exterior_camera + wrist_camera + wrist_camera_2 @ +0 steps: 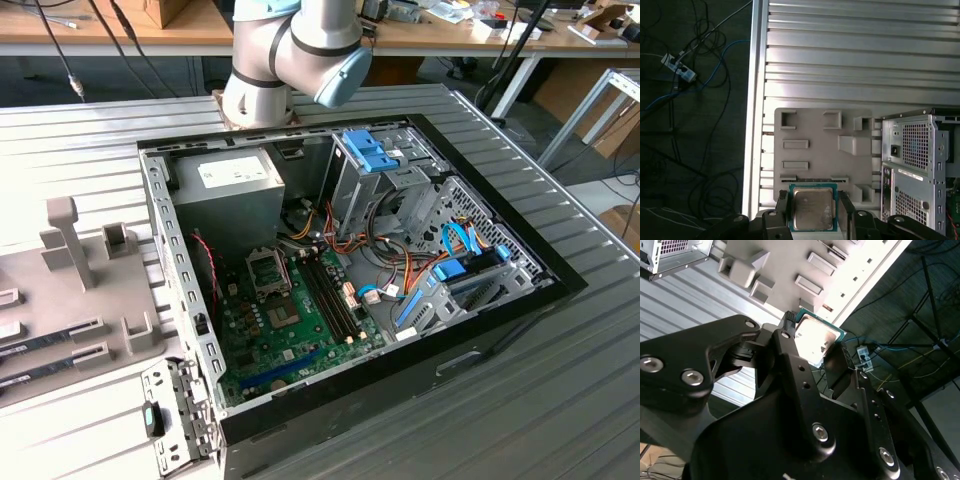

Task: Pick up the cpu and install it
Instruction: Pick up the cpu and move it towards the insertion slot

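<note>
The cpu (pixel 812 209) (pixel 815 340), a small silver-topped square with a thin green rim, sits flat between the two black fingers of my gripper (pixel 813 212) (pixel 812 347), which is shut on it. It hangs high above the grey parts holder (pixel 822 150), close to that holder's edge. The arm's joints (pixel 290 50) rise behind the open computer case (pixel 560 285). On the green motherboard inside the case, the cpu socket (pixel 268 270) lies open with nothing in it.
The grey holder (pixel 60 290) lies on the ribbed metal table at the exterior view's left, with dark memory sticks (pixel 55 338) in its slots. Cables, drive cages and a power supply (pixel 225 190) crowd the case. The table edge (pixel 752 100) drops to a floor with wires.
</note>
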Robot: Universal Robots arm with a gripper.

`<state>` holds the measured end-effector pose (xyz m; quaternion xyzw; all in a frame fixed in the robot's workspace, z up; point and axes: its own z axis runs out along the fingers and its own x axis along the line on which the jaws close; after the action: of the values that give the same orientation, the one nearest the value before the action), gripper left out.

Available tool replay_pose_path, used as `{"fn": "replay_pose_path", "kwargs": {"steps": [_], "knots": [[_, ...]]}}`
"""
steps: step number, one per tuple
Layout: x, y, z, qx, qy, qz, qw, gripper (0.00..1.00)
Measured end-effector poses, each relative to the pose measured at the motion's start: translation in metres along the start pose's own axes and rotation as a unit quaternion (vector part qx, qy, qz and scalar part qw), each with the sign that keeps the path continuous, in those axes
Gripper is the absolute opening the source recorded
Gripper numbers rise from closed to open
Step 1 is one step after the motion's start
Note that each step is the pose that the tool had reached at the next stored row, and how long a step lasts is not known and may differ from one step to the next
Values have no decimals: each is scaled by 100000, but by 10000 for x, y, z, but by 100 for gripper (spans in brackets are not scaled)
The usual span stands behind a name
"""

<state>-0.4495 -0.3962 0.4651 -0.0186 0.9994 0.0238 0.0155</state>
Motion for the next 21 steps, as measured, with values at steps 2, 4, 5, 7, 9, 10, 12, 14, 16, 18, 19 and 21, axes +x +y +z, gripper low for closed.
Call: {"fn": "replay_pose_path", "kwargs": {"steps": [2, 4, 5, 7, 9, 10, 12, 14, 16, 18, 19, 21], "knots": [[-3, 0, 1, 0, 4, 3, 100000, 47], [-7, 0, 3, -2, -1, -2, 100000, 47], [-10, 0, 4, -1, 0, 1, 100000, 47], [-13, -1, 6, -1, 3, 2, 100000, 47], [-15, -1, 9, 0, 1, 2, 100000, 47], [-16, -1, 9, 0, 5, 2, 100000, 47], [-17, -1, 11, -1, 2, 2, 100000, 47], [-19, -1, 13, -3, -1, 1, 100000, 47], [-24, -1, 14, 0, 7, -1, 100000, 47], [-30, -2, 17, 0, 4, 1, 100000, 47], [-37, -2, 18, 1, 7, -1, 100000, 47], [-47, -2, 20, 1, 5, 1, 100000, 47]]}}
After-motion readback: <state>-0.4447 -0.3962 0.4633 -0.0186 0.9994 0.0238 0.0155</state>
